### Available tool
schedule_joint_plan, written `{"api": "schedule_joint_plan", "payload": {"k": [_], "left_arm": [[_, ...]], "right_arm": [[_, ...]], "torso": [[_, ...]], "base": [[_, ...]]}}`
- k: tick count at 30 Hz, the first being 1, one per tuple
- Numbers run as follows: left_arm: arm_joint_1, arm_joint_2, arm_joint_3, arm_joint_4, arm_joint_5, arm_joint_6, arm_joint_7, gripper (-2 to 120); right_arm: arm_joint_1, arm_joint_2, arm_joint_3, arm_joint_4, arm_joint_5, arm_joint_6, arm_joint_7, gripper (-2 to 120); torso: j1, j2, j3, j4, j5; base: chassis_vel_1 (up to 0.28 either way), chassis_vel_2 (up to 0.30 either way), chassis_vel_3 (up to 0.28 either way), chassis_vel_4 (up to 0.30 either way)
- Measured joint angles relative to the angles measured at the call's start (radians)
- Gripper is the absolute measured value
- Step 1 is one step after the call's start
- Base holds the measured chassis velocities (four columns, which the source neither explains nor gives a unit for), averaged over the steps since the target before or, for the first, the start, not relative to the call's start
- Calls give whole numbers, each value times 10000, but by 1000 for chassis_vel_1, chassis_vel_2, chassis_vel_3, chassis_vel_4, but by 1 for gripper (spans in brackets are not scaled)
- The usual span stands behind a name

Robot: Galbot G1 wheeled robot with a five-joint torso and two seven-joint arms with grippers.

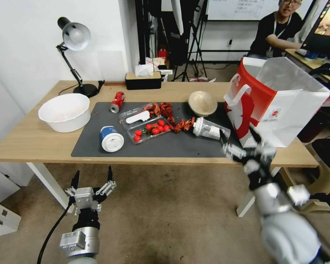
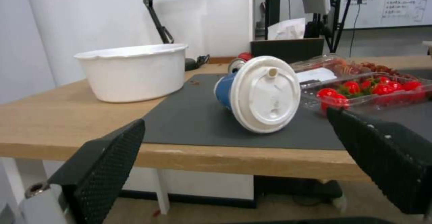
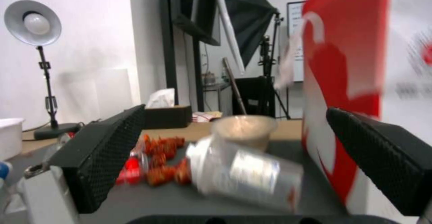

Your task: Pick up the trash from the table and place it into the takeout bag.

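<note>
Right gripper [image 1: 239, 141] is spread wide with nothing in it, hanging at the tabletop [image 1: 33, 139] edge just in front of the clear white-lidded plastic cup [image 1: 210, 129], which lies on its side on the dark mat [image 1: 172, 146] beside the takeout bag [image 1: 278, 106]. Left gripper [image 1: 92, 176] is also spread apart, parked low in front of the tabletop.

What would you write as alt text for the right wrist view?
The right hand, open, faces a clear plastic cup lying on its side on the dark mat. The red-and-white takeout bag stands beside it, a beige bowl behind.
</note>
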Motion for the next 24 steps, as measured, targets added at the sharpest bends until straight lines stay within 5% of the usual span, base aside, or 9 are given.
{"api": "schedule_joint_plan", "payload": {"k": [7,24], "left_arm": [[-18,13,38,110,18,-17,41,100],[76,-30,39,135,13,-204,155,100]], "right_arm": [[-473,551,-200,-1160,-304,1339,-119,100],[-406,542,-258,-1840,-306,1197,36,100]], "torso": [[0,-1,0,1,1],[1,-1,1,1,0]], "base": [[0,0,0,0],[0,0,0,0]]}}
